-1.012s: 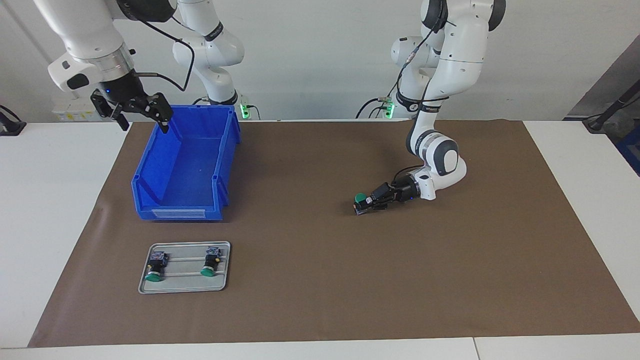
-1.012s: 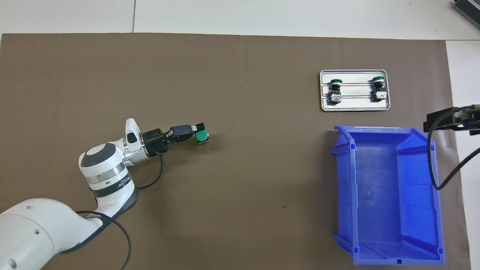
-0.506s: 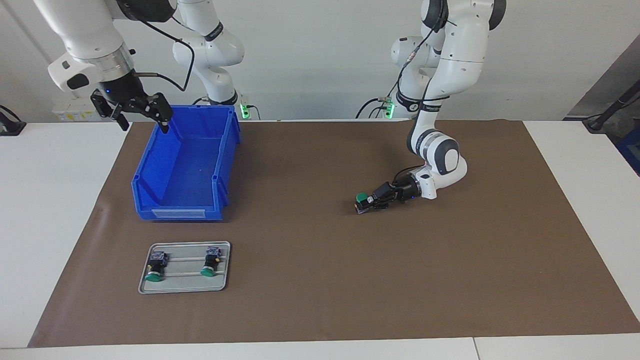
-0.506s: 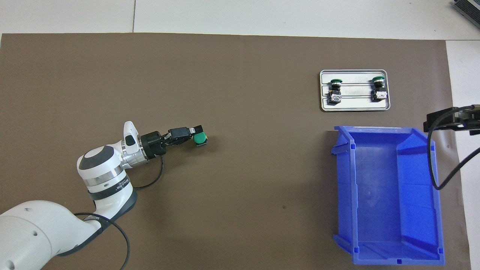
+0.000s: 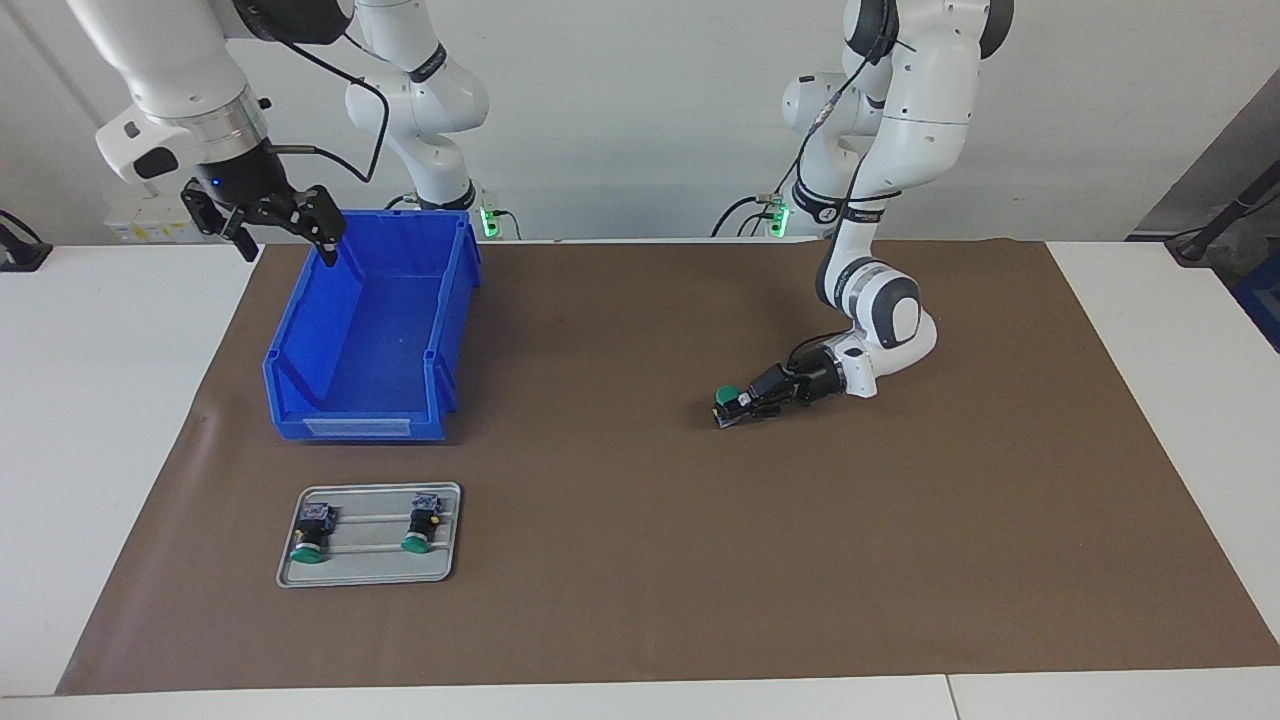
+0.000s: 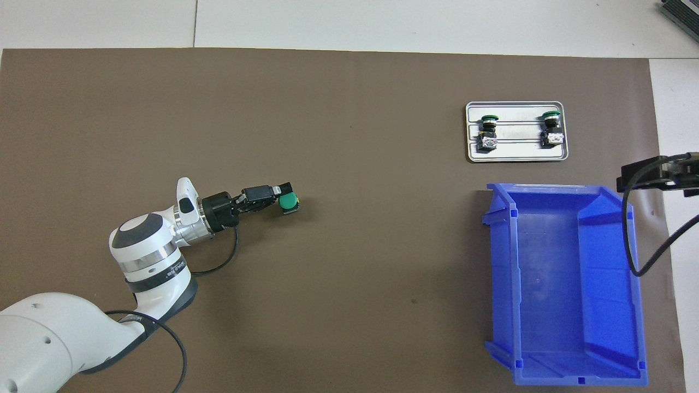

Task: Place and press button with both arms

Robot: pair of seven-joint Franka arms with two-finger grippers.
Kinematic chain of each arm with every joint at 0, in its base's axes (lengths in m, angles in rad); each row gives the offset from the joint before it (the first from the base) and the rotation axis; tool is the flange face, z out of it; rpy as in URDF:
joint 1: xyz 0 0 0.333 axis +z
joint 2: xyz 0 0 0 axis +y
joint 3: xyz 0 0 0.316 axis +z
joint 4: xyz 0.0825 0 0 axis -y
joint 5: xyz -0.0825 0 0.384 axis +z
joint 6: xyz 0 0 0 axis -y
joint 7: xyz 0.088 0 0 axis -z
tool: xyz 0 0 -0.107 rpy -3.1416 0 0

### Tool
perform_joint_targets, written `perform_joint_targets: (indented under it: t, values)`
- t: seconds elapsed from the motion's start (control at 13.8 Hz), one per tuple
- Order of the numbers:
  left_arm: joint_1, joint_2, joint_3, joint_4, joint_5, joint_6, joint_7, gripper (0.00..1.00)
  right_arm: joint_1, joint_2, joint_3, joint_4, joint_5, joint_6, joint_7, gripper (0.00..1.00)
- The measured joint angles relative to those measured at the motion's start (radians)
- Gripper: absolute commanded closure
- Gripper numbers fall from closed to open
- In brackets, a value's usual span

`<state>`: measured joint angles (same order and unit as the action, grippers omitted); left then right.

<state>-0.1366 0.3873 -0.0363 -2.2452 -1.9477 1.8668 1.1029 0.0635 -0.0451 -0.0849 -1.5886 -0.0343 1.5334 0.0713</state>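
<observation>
While the left gripper (image 5: 738,404) pinches the green-capped button (image 5: 725,398) mid-mat, part gently; right gripper (image 5: 268,222), jaws spread, waits over the blue plastic bin's (image 5: 330,425) corner.

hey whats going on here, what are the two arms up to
The left claw is low over the brown mat, at a green-capped button that stands cap-up on the mat toward the left arm's end of the table. The right claw hangs open above the rim of the blue bin, waiting. Two more buttons lie on a grey tray, farther from the robots than the bin.
</observation>
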Motion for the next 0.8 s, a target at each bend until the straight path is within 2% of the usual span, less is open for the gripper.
perform_joint_targets:
  t: [0.14, 0.51, 0.8]
  values:
    - [0.0, -0.001, 0.0, -0.001, -0.001, -0.003, 0.0, 0.46, 0.0, 0.0, 0.0, 0.0, 0.0, 0.0, 0.0, 0.0]
    - [0.001, -0.005, 0.004, 0.001, 0.016, -0.003, -0.001, 0.43, 0.0, 0.0, 0.0, 0.0, 0.0, 0.0, 0.0, 0.0]
    - [0.04, -0.015, 0.012, 0.037, 0.154, -0.003, -0.044, 0.42, 0.0, 0.0, 0.0, 0.0, 0.0, 0.0, 0.0, 0.0]
